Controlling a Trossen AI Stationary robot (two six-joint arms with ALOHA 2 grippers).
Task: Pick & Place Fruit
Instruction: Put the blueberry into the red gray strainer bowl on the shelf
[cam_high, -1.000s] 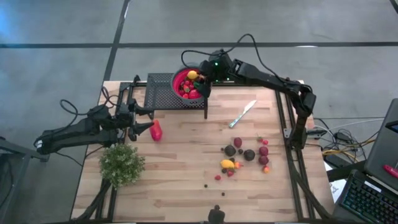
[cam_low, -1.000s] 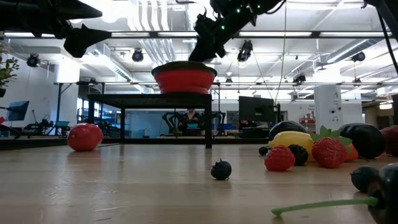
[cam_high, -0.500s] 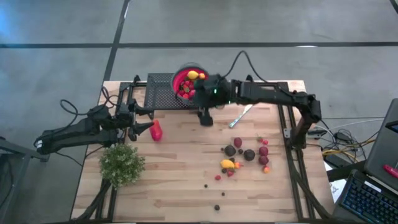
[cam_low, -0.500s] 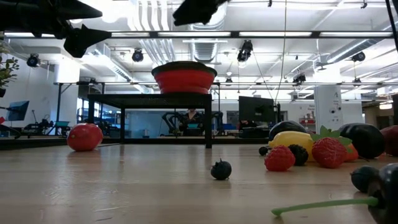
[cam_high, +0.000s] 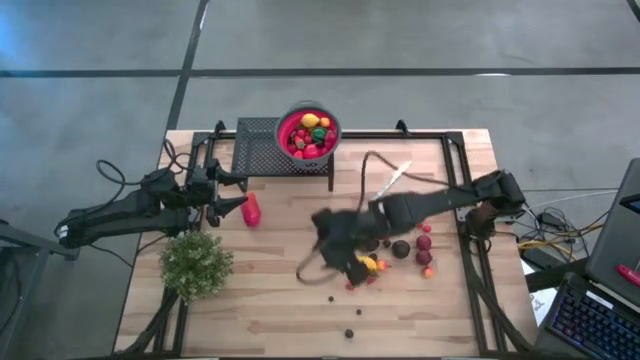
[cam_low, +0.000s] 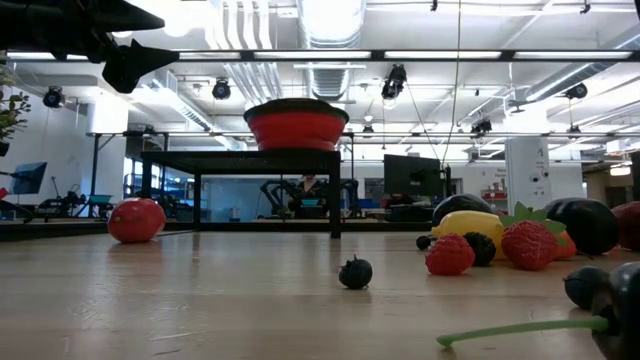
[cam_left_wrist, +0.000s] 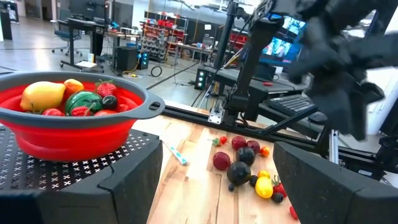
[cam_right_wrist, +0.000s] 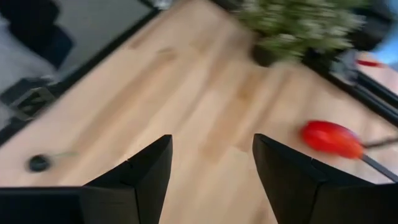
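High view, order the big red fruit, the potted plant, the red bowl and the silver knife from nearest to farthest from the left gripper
From the left gripper, jaws open, at the table's left side:
1. Big red fruit, right beside it.
2. Potted plant, at the near-left corner.
3. Red bowl, up on the black rack at the far edge.
4. Silver knife, right of centre, blurred by the right arm.

Bowl (cam_high: 308, 134) on rack (cam_high: 262, 147), behind scattered fruit (cam_high: 400, 249)

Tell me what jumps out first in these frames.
The red bowl, heaped with fruit, sits on a black mesh stand at the table's far edge. The right gripper, fingers open and empty, is over mid-table beside the loose fruit on the right half. The left gripper hangs by the big red piece, near the plant.
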